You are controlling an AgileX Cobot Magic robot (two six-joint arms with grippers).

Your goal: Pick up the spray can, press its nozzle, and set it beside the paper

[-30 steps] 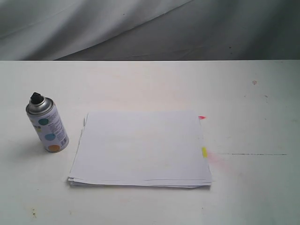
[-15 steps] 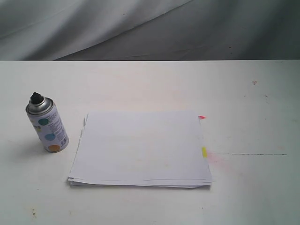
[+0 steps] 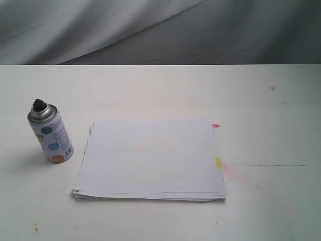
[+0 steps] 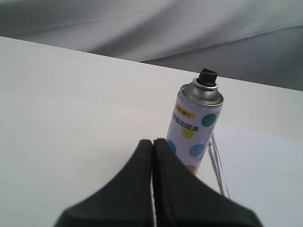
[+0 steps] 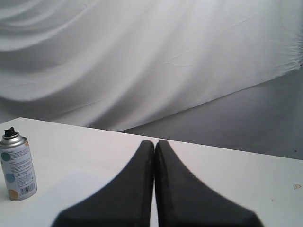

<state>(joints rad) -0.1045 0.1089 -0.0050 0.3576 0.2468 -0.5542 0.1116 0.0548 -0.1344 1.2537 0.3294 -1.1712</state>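
The spray can (image 3: 50, 135) stands upright on the white table, left of the paper (image 3: 150, 158), with its black nozzle (image 3: 38, 105) on top. The paper lies flat with pink and yellow tabs along its right edge. Neither gripper shows in the exterior view. In the left wrist view my left gripper (image 4: 152, 142) is shut and empty, a short way from the spray can (image 4: 194, 127) and its nozzle (image 4: 207, 78). My right gripper (image 5: 154, 143) is shut and empty, with the spray can (image 5: 16, 165) far off at the edge of its view.
A grey-white cloth backdrop (image 3: 150, 30) hangs behind the table's far edge. A thin dark line (image 3: 271, 165) and a faint pink stain (image 3: 231, 169) mark the table right of the paper.
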